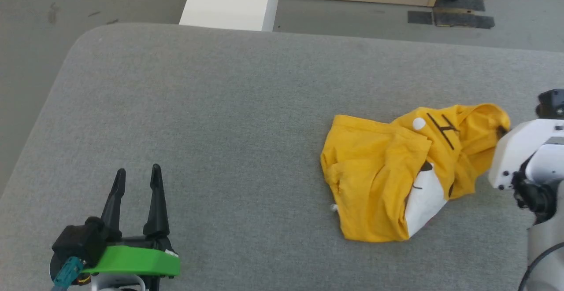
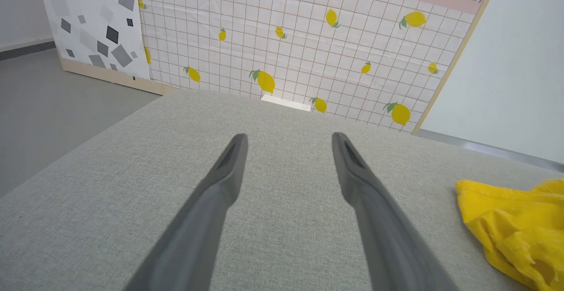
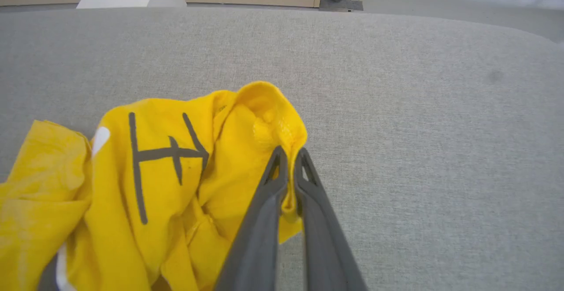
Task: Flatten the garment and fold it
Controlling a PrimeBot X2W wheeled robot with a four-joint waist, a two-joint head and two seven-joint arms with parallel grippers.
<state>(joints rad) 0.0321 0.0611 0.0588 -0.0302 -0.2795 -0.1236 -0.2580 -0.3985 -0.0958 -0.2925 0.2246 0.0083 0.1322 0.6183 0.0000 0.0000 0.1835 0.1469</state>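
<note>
Right hand (image 3: 288, 152) clenched on a raised fold of the bright yellow T-shirt (image 1: 374, 172); its two dark fingers (image 3: 317, 220) are pressed together with a strip of yellow cloth pinched between them, at the shirt's 3 o'clock edge in the head view, where the arm's white wrist housing (image 1: 515, 150) comes in from the frame's right side. Crumpled and partly doubled over itself, the shirt lies on the grey fabric-topped desk (image 1: 220, 106), toward 3 o'clock of the surface; black whisker lines (image 1: 443, 130) and a small white dot (image 1: 418, 124) show at the heap's 1 o'clock, and a white patch (image 1: 425, 198) at its 5 o'clock; the pinched fold stands slightly above the rest of the cloth in the right wrist view. Left hand (image 1: 137, 172) released, fingers spread wide and holding nothing, sits at 7 o'clock of the desk, well apart from the shirt, a green collar (image 1: 136, 260) at its base; in the left wrist view the shirt's edge shows at 4 o'clock. Beyond the desk at 12 o'clock stands a white block (image 1: 231, 0) on the grey floor (image 1: 26, 40), with a lemon-print grid panel (image 2: 308, 40) behind it.
</note>
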